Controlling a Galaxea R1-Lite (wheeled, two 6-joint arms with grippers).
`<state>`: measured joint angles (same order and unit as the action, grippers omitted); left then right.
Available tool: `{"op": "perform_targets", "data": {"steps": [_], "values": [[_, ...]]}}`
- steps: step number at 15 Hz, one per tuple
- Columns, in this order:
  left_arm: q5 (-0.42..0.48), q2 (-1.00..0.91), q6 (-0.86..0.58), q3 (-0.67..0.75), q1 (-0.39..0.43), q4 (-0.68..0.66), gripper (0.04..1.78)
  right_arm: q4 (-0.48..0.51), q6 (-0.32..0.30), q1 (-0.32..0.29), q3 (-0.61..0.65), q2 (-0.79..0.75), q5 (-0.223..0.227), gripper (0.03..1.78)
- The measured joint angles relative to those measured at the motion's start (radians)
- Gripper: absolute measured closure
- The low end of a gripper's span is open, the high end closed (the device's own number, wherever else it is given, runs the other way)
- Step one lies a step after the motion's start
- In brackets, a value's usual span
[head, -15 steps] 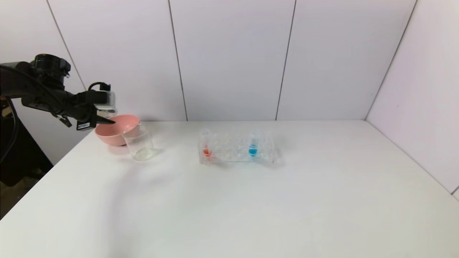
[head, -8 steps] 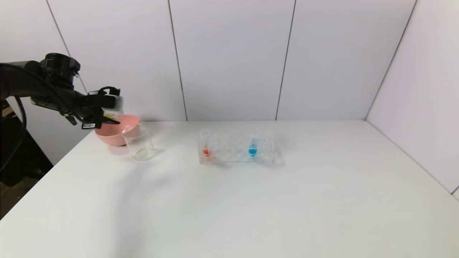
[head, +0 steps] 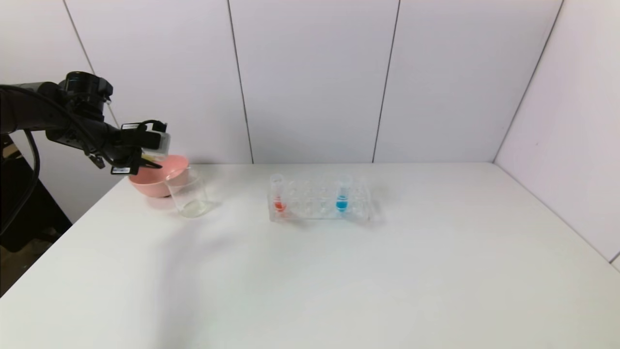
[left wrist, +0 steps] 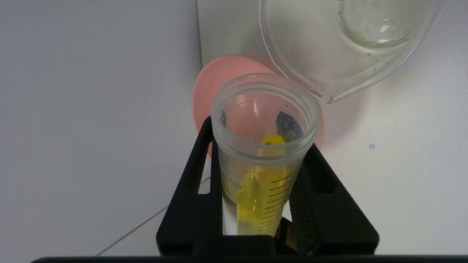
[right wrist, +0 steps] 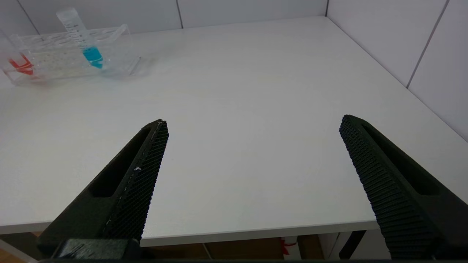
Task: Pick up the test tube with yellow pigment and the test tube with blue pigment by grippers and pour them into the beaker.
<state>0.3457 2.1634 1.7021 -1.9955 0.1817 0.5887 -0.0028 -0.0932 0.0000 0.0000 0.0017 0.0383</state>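
Note:
My left gripper (head: 147, 164) is shut on the test tube with yellow pigment (left wrist: 261, 171), held tipped above the pink bowl (head: 154, 180), just left of the beaker (head: 189, 194). In the left wrist view my left gripper (left wrist: 263, 146) shows the tube's open mouth pointing toward the beaker (left wrist: 347, 40), with yellow liquid lying along the tube's wall. The test tube with blue pigment (head: 342, 196) stands in the clear rack (head: 319, 199); it also shows in the right wrist view (right wrist: 86, 42). My right gripper (right wrist: 252, 146) is open and empty over the table's near edge, out of the head view.
A tube with red-orange liquid (head: 278, 196) stands at the rack's left end. A small blue drop (left wrist: 372, 147) lies on the table beside the bowl. White wall panels close the back and right.
My left gripper has moved slightly right toward the beaker, carrying the yellow tube. The rack and the beaker have not moved.

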Motion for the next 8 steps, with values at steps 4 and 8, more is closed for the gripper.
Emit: {"op": "perform_targets", "data": {"steps": [4, 8], "values": [[-0.009, 0.004, -0.006, -0.006, -0.006, 0.011, 1.30, 0.000, 0.000, 0.000, 0.000, 0.000, 0.000, 0.10], [-0.027, 0.003, -0.009, -0.008, -0.008, 0.032, 1.30, 0.000, 0.000, 0.000, 0.000, 0.000, 0.000, 0.10]]}}
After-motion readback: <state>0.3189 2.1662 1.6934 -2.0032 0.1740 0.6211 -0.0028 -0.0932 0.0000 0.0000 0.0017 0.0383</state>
